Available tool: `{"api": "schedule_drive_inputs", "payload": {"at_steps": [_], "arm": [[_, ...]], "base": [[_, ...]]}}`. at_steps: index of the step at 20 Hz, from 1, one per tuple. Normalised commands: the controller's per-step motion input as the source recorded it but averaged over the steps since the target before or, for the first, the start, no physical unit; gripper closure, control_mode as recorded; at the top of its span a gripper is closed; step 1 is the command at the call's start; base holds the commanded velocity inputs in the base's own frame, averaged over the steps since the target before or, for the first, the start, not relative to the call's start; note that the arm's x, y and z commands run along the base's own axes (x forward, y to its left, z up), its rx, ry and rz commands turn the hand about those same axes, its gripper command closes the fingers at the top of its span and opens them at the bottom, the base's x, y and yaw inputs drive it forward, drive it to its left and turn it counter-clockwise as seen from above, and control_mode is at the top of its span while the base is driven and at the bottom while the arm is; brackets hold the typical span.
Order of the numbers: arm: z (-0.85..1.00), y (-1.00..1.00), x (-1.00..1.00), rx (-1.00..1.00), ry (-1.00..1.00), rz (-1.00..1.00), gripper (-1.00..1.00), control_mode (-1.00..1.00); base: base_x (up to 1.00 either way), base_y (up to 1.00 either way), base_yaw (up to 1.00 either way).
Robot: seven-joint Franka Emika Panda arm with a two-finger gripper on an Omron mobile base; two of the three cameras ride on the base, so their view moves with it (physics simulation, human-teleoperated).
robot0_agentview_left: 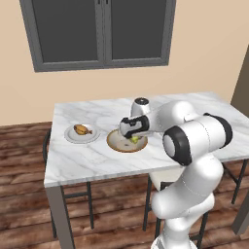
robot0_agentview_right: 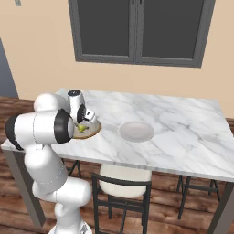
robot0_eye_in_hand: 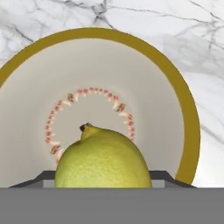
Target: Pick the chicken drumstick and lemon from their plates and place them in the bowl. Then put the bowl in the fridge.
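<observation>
Lemon [robot0_eye_in_hand: 103,158] grasped in gripper [robot0_agentview_left: 134,139], frame centre, over bowl [robot0_eye_in_hand: 186,113]. Next: release; drumstick [robot0_agentview_left: 82,130] pending on plate.

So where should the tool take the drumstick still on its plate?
Across the thick meaty end of the chicken drumstick, coming straight down from above: it lies flat on its plate, so the sides are exposed, and the bone end looks too thin to hold securely.

The lemon [robot0_eye_in_hand: 103,159] is yellow-green. The bowl [robot0_eye_in_hand: 186,113] has a tan-brown rim and a cream interior with a ring of small red-and-white marks. The table [robot0_agentview_left: 87,158] is white marble with grey veining. The chicken drumstick [robot0_agentview_left: 82,130] is orange-brown. 2 plates [robot0_agentview_right: 135,131] are pale grey-white.
</observation>
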Motion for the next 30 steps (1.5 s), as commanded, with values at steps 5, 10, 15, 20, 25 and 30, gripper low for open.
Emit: {"api": "schedule_drive_inputs", "payload": {"at_steps": [5, 10, 15, 20, 25, 30], "arm": [[-0.24, 0.10, 0.03, 0.01, 0.02, -0.11, 1.00, -1.00], [-0.18, 0.05, 0.04, 0.00, 0.09, -0.08, 1.00, -1.00], [-0.16, 0.07, 0.05, 0.00, 0.07, -0.05, 1.00, -1.00], [-0.13, 0.05, 0.06, 0.00, 0.04, -0.04, 1.00, -1.00], [-0.09, 0.06, 0.07, 0.00, 0.03, -0.03, 1.00, -1.00], [-0.09, 0.05, 0.05, 0.00, 0.05, -0.03, -1.00, -1.00]], "base": [[0.00, 0.00, 0.00], [0.00, 0.00, 0.00], [0.00, 0.00, 0.00], [0.00, 0.00, 0.00], [0.00, 0.00, 0.00], [0.00, 0.00, 0.00]]}}
